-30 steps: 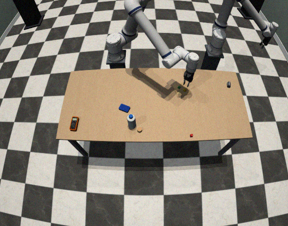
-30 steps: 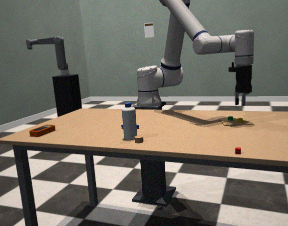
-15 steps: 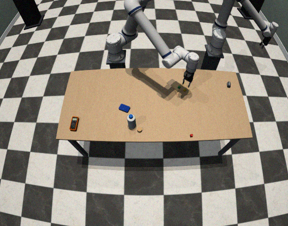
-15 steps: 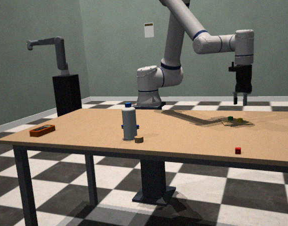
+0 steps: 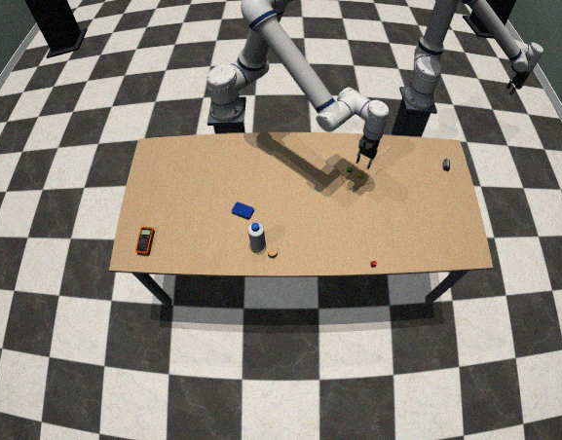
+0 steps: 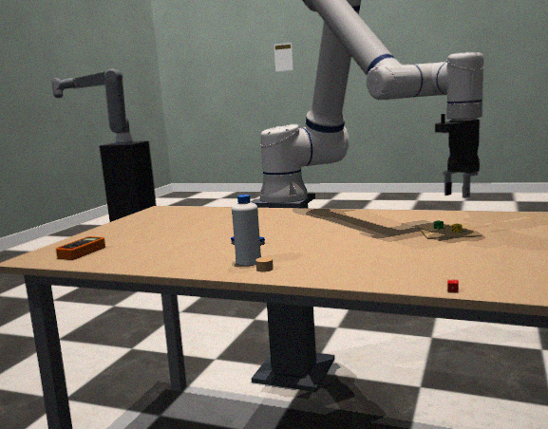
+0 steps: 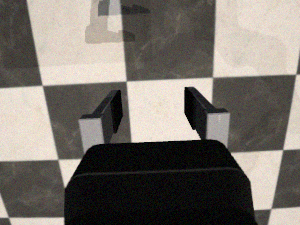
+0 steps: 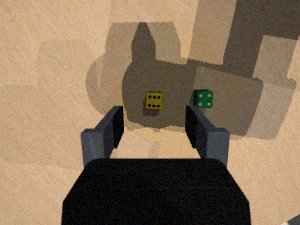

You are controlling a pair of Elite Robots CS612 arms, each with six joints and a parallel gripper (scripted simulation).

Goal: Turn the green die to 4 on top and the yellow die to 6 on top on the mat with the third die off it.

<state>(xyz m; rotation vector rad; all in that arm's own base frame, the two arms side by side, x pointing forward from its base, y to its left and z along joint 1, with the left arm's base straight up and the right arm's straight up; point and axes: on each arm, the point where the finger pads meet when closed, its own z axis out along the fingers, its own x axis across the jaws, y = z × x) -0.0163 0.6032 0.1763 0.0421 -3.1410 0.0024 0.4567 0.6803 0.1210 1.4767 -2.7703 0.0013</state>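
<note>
Both dice read right.

The red die (image 5: pixel 373 264) (image 6: pixel 453 286) sits near right; beyond, the mat (image 5: pixel 355 172) (image 6: pixel 444 233) (image 8: pixel 177 99) bears the green die (image 5: pixel 349 169) (image 6: pixel 438 225) (image 8: pixel 203 98) and yellow die (image 5: pixel 360 175) (image 6: pixel 457 228) (image 8: pixel 154 100). Only the right wrist view shows their four and six. The right gripper (image 5: pixel 363 164) (image 6: pixel 457 194) (image 8: pixel 154 118) points down above, spread; the left gripper (image 5: pixel 511 88) (image 7: pixel 152 101), spread, hangs far right.

wooden table (image 5: pixel 197 175) (image 6: pixel 168 251) | multimeter (image 5: pixel 144 240) (image 6: pixel 81 248), bottle (image 5: pixel 256 238) (image 6: pixel 246 234), blue object (image 5: pixel 243 210), red die (image 5: pixel 373 264) (image 6: pixel 453 286)

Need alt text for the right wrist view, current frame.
Open right gripper above two dice: yellow die showing six on top, green die to its right in the picture showing four, both in shadow.
</note>
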